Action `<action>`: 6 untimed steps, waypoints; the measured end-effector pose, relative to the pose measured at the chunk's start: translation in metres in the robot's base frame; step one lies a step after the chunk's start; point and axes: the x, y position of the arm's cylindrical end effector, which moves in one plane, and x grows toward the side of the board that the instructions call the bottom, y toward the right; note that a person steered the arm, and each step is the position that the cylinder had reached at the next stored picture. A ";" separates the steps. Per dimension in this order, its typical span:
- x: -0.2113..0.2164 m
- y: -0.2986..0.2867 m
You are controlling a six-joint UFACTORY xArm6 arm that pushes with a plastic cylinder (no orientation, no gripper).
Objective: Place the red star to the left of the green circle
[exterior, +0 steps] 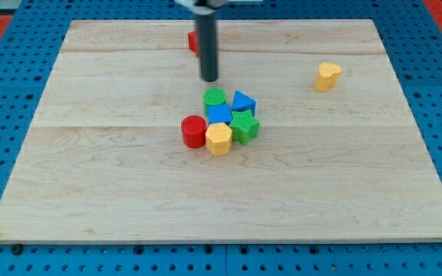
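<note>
My tip (pixel 209 78) is resting on the wooden board (pixel 90 176); it's a bare rod with no jaws to open or close.

A red block (pixel 192 42), shape hidden, is peeking out at its eleven o'clock. The green circle (pixel 214 97) is sitting just at six o'clock, heading a cluster: blue triangle (pixel 243 101), blue block (pixel 220 113), green star (pixel 244 126), red cylinder (pixel 193 131), yellow hexagon (pixel 219 139). A yellow block (pixel 328 76) is lying well apart at three o'clock.

No text, label or number readable — anywhere
</note>
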 end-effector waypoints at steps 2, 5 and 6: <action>-0.109 -0.018; -0.084 -0.104; -0.103 -0.080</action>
